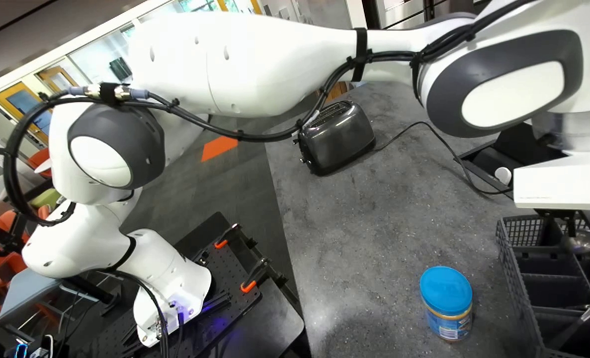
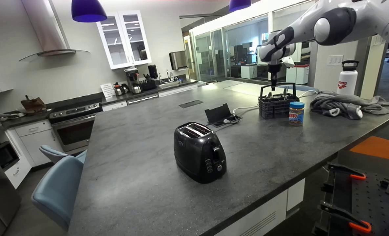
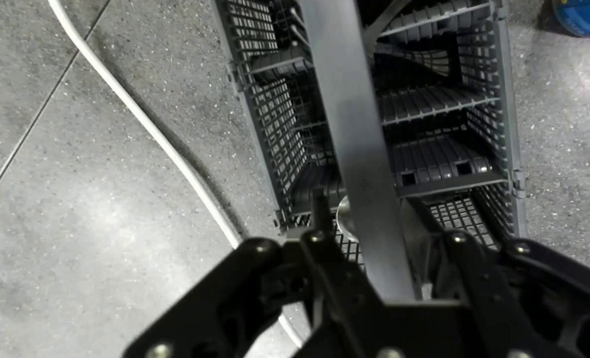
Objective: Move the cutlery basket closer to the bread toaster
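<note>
Grey counter (image 2: 135, 157): 1 jar (image 2: 296, 113) beside basket (image 2: 273, 108).

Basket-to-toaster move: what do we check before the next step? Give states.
1. In the wrist view, handle of the basket between the jaws of the hand: ok.
2. Jaws shut on the handle: not ok, open, gap along one side.
3. Gap between basket and blue-lidded jar: ok.
4. Basket not touching white cord: cannot tell, hand hides part.
5. Route to toaster: cannot tell; black box sits near the likely line.
</note>
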